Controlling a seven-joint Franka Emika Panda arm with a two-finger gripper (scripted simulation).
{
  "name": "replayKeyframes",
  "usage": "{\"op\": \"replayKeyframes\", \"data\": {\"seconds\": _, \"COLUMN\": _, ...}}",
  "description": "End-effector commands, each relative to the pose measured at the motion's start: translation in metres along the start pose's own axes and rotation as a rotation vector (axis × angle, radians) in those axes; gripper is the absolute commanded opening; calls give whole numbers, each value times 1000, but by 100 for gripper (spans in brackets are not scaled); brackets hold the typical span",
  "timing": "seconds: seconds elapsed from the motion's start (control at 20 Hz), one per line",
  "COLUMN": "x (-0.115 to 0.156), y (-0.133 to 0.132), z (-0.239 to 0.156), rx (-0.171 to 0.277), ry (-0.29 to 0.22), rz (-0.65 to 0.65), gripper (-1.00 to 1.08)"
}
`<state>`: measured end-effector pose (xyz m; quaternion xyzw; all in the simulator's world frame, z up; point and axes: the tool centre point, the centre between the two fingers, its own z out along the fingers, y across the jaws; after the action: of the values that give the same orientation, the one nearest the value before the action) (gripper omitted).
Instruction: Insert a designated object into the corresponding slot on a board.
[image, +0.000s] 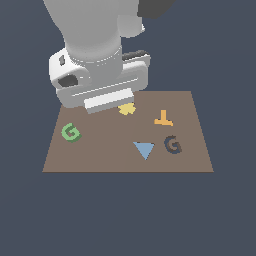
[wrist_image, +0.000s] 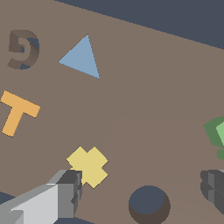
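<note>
- Your green G lies flat on the brown board, near the edge on the exterior view's left. Nothing is touching it.
- In the wrist view you see only a bit of the green G at the picture's edge.
- The dark G-shaped slot is far over on the exterior view's right side of the board, well apart from the green G.
- A blue triangle sits just beside the slot, and an orange T lies near it, further back.
- Your hand hangs above the back part of the board with its fingers spread wide and nothing between them.
- A yellow flower piece sits close to one finger, and a round dark hole shows between the two fingers.
</note>
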<state>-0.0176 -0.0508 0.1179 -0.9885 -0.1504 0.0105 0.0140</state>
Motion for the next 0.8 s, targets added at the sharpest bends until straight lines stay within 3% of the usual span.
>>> {"op": "replayKeyframes", "data": {"seconds": 0.0, "x": -3, "y": 20, "z": 9, "rx": -5, "ry": 1, "rz": -57, "gripper": 100}}
{"op": "replayKeyframes", "data": {"seconds": 0.75, "x": 3, "y": 117, "z": 53, "rx": -28, "ry": 8, "rz": -336, "gripper": 100}}
